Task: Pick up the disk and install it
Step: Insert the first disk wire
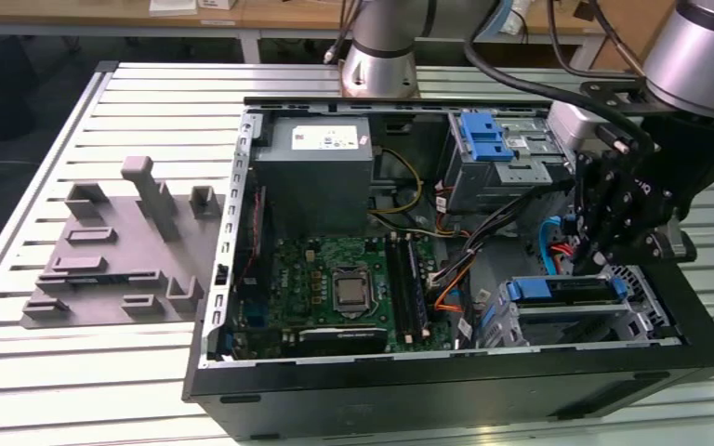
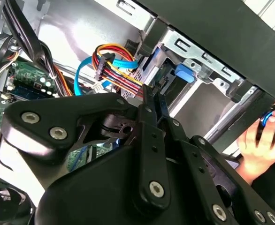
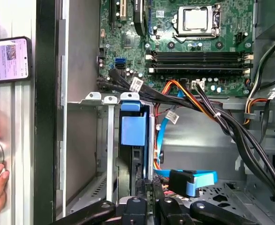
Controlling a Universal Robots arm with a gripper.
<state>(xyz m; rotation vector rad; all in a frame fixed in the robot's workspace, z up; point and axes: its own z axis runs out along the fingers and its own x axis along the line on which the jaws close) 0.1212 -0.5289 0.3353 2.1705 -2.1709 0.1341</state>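
Disk seated in the drive cage.
The disk (image 3: 132, 129) is met by the claw (image 3: 144, 187), narrowly closed.

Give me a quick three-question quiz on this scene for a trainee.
1. True or false: the computer case lies open on the slatted table.
2. In the exterior view, the end effector is nearest to: A, the grey fixture; B, the power supply; C, the disk.
3. Fill in: the plastic frame on the disk is coloured ____.
Key: 1 true; 2 C; 3 blue.
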